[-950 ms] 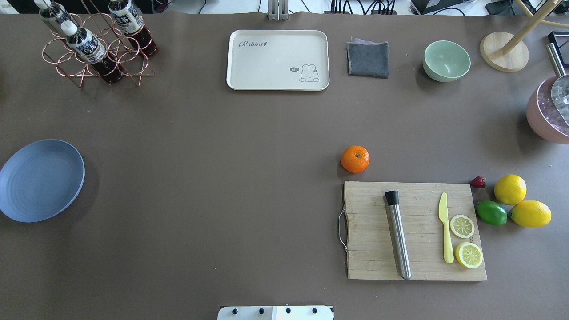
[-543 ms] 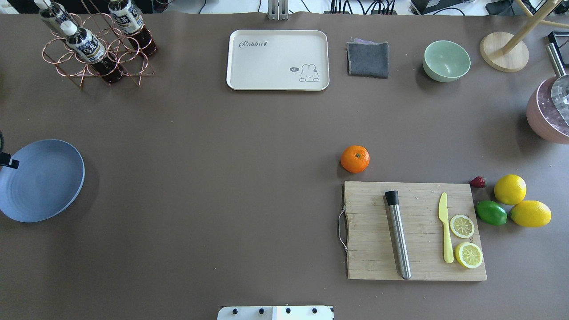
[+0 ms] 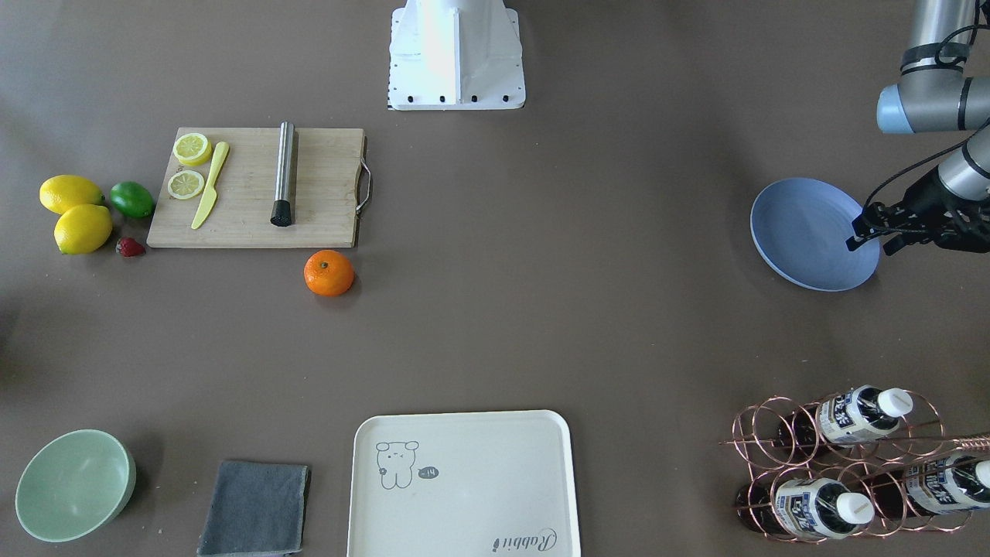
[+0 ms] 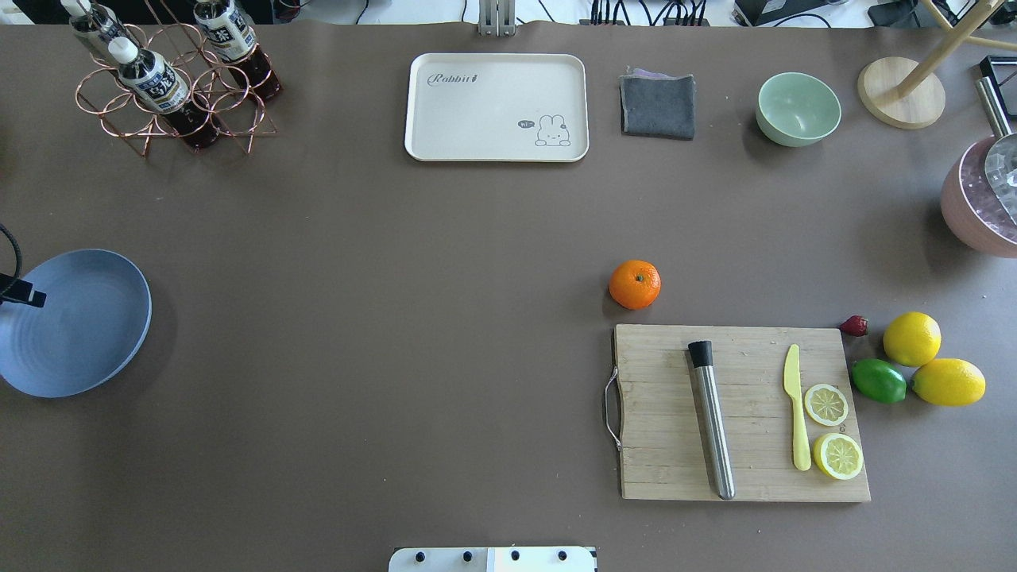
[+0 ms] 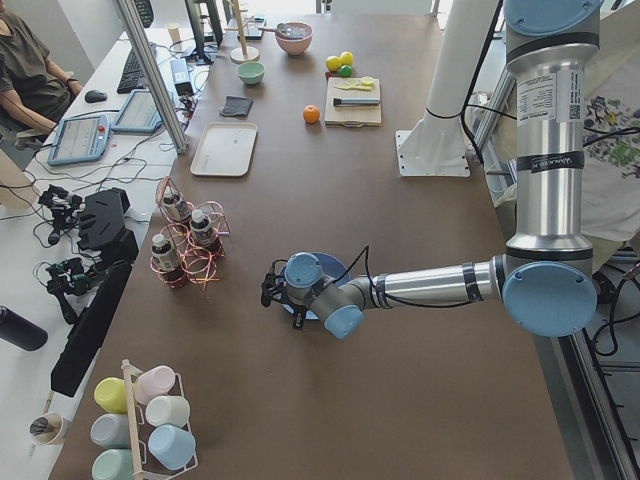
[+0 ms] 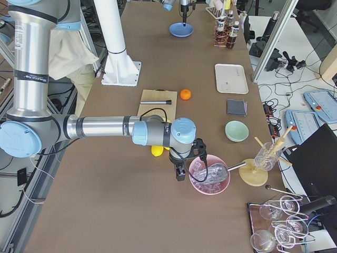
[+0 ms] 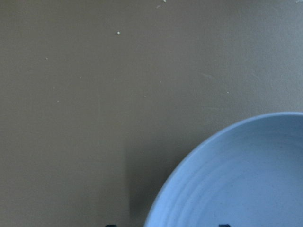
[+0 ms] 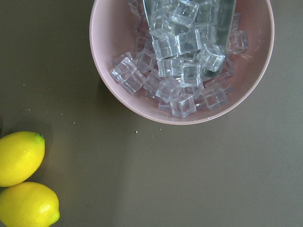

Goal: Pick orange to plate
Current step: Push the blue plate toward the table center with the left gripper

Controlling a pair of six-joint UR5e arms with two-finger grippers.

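Brown matte tabletop, read from over the robot's shoulders with twelve o'clock at the far edge: small round bright-orange fruit (image 4: 635,284) on bare table a short way toward three o'clock from centre, just off the twelve-o'clock edge of a bamboo cutting board (image 4: 659,413), clear all round for a top-down grasp. Round periwinkle-blue plate (image 4: 87,334), empty, sits at nine o'clock, well apart; left gripper (image 3: 869,241) hovers over its nine-o'clock rim, fingers spread, holding nothing. Right gripper (image 6: 180,169) hangs beside a pink bowl of ice cubes (image 8: 102,71) at the three-o'clock edge, nearer the fruit; its fingers are wide open.
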